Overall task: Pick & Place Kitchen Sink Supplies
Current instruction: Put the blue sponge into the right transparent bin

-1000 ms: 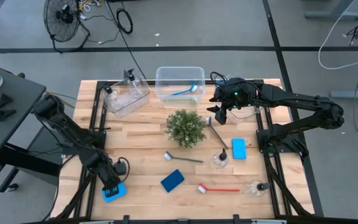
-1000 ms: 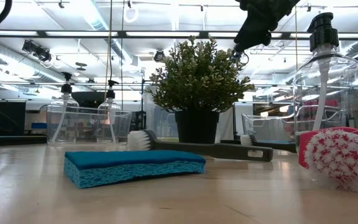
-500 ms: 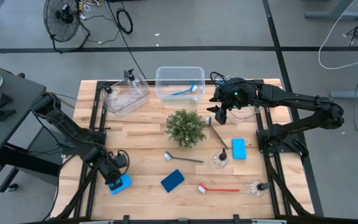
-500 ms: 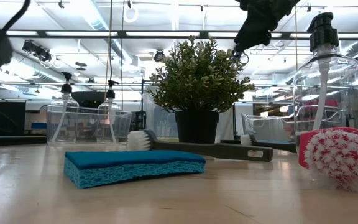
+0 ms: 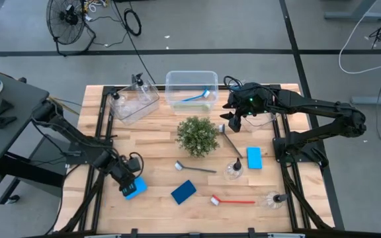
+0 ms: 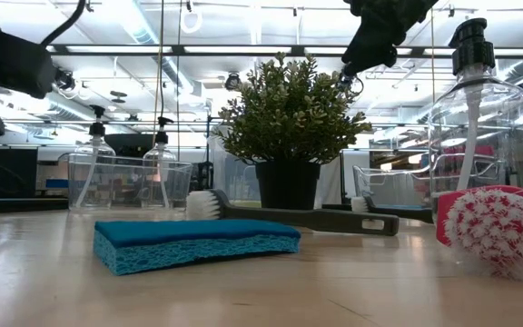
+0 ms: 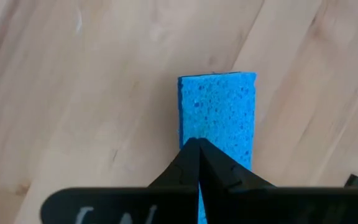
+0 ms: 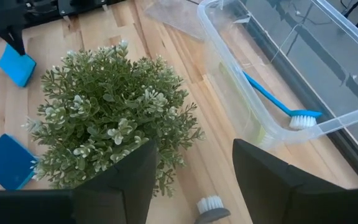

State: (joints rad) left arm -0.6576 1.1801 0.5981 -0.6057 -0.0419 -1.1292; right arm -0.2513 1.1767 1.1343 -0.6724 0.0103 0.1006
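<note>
We see the left gripper (image 5: 132, 187) low over the near left part of the worktop (image 5: 157, 155), its fingers pressed together on a blue sponge (image 7: 219, 118), which the left wrist view shows lifted clear of the wood. The right gripper (image 5: 233, 123) hangs with fingers spread and empty above the far right of the worktop, just beside the bushy plant (image 5: 197, 135).

Outward from there, a clear bin (image 5: 191, 89) at the far edge holds a blue dish brush (image 8: 278, 102); something pale and yellowish lies beside it, but we cannot make it out. To its left a second clear bin (image 5: 134, 106), tilted, holds two clear bottles with black pump caps (image 5: 137, 81).

Loose on the worktop lie a darker blue sponge (image 5: 183, 192) near the front, a lighter sponge (image 5: 254, 157) to the right, a dark grey brush (image 5: 194, 168) below the plant, another grey brush (image 5: 230, 140) under the right gripper, a red brush (image 5: 232, 200), and two bottles (image 5: 233, 171) lying or standing near them; we cannot tell which.

In the low view the nearest bottle (image 6: 479, 118) is cut off at the picture's right edge, the red brush head (image 6: 496, 229) hides its base, and the plant's pot (image 6: 289, 184) hides part of the bin behind.
</note>
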